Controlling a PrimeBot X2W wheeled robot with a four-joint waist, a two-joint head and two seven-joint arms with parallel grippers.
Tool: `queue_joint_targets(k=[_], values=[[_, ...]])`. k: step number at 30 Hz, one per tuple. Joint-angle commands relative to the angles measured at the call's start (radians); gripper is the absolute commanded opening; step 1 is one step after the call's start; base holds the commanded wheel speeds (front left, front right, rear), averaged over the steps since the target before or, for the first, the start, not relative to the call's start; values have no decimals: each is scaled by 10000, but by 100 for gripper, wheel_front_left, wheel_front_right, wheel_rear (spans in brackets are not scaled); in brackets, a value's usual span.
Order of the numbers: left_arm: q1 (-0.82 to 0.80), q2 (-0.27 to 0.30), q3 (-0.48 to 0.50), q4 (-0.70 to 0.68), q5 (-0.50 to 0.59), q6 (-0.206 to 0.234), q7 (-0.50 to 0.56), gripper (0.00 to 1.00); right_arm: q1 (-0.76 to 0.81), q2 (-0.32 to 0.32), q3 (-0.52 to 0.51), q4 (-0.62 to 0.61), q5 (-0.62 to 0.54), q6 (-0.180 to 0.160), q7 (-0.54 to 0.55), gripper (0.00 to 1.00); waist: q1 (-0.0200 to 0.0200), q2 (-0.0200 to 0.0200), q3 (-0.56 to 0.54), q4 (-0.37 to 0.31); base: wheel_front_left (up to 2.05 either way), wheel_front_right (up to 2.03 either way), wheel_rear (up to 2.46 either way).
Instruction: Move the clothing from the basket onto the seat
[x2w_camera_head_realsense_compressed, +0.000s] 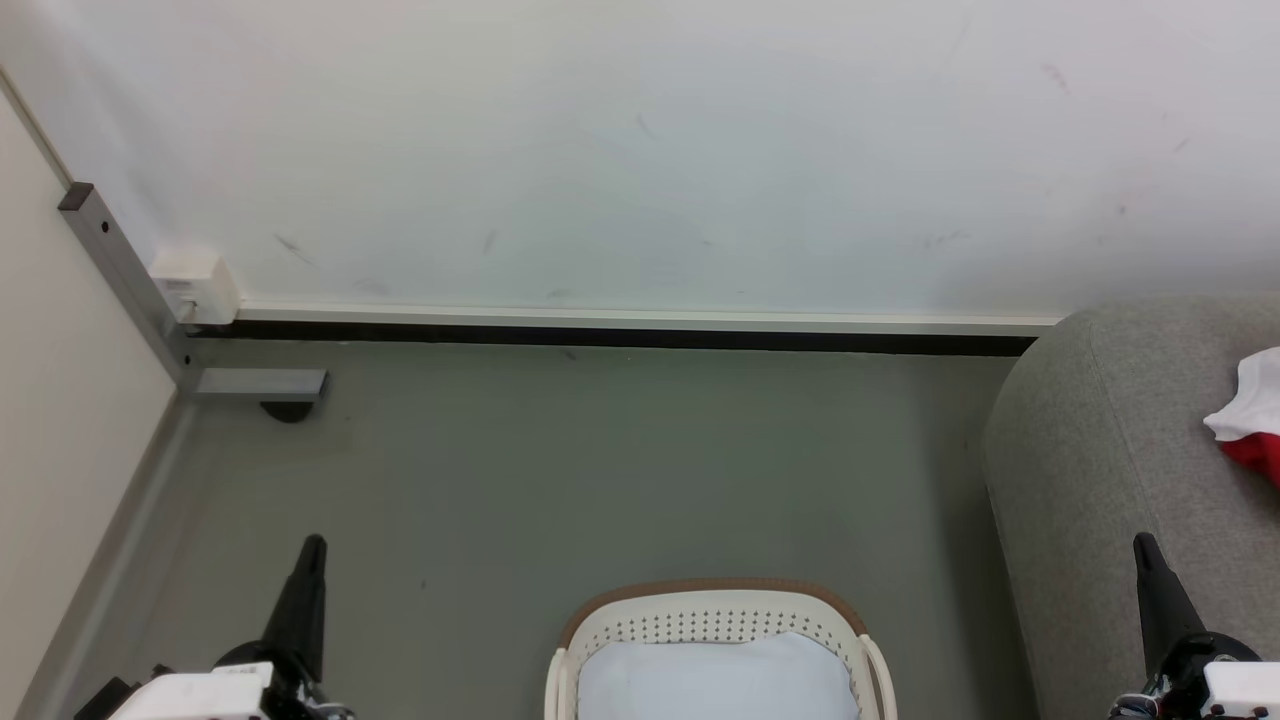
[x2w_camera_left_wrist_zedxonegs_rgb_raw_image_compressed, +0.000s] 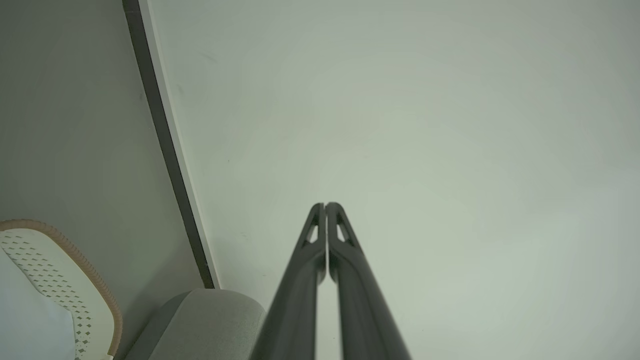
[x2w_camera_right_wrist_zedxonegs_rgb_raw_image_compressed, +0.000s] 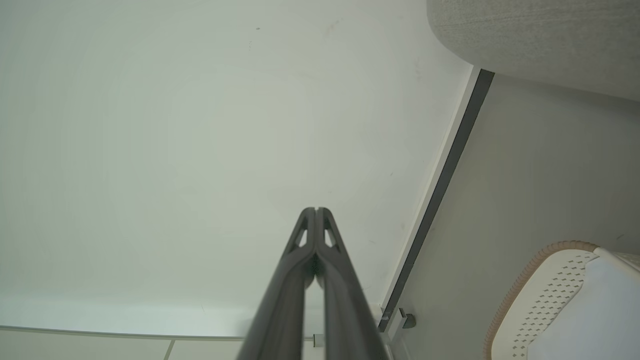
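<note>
Grey floor (x2w_camera_head_realsense_compressed: 600, 470) meets a white wall (x2w_camera_head_realsense_compressed: 640, 150) along a dark skirting strip (x2w_camera_head_realsense_compressed: 620, 336). The left gripper (x2w_camera_head_realsense_compressed: 313, 548) has its two dark fingers pressed together with the tips touching, and nothing is between them. The right gripper (x2w_camera_head_realsense_compressed: 1143, 545) is closed in the same way and also holds nothing. In the head view the left gripper shows against the bare floor, and the right one against the grey fabric of the seat (x2w_camera_head_realsense_compressed: 1100, 450). Between them, at the bottom edge, stands the basket (x2w_camera_head_realsense_compressed: 715, 588), with pale padding (x2w_camera_head_realsense_compressed: 715, 680) lying inside it. The clothing (x2w_camera_head_realsense_compressed: 1250, 415), red and white, lies on the seat at the right edge, well apart from the basket and from both grippers.
</note>
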Motion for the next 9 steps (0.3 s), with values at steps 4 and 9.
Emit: queue_joint_targets(k=[4, 9], values=[[-80, 70, 14, -35, -137, 11, 33, 0, -125, -82, -38, -54, 2, -21, 34, 0, 0, 0, 0, 0, 0, 0, 0], [-80, 70, 14, -36, -137, 11, 33, 0, -125, -82, -38, -54, 2, -21, 34, 0, 0, 0, 0, 0, 0, 0, 0]])
